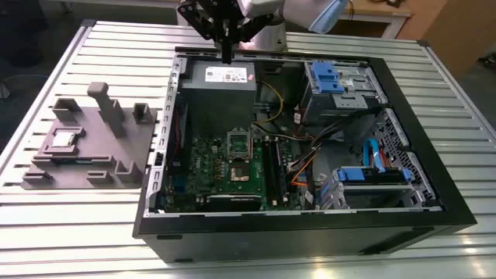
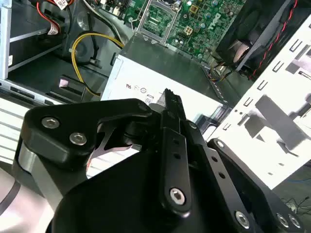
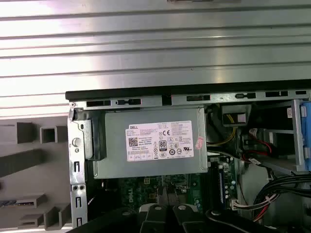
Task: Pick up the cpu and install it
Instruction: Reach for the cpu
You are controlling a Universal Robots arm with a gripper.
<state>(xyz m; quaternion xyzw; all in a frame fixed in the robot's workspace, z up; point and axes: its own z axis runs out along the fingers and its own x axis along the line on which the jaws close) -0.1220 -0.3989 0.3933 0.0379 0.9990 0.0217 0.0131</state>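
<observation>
While our gripper (image 1: 226, 57) hangs above the power supply (image 1: 219, 81), fingers pressed together, we see the cpu (image 1: 64, 139) well apart; it lies on the grey jig (image 1: 139, 146) at the exterior view's left.

Above the grey fixture (image 1: 93, 145) the way is open save its tall post (image 1: 104, 107). The power supply (image 1: 220, 87), memory sticks (image 1: 273, 163) and cables (image 1: 310, 157) hem the motherboard socket (image 1: 240, 168).

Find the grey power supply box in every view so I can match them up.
Exterior view: power supply box in the case's far corner, toward the exterior view's left.
First wrist view: label up, between the case's rim and motherboard.
Second wrist view: brightly lit, beside yellow cables.
Shared landmark: the green motherboard beside it.
</observation>
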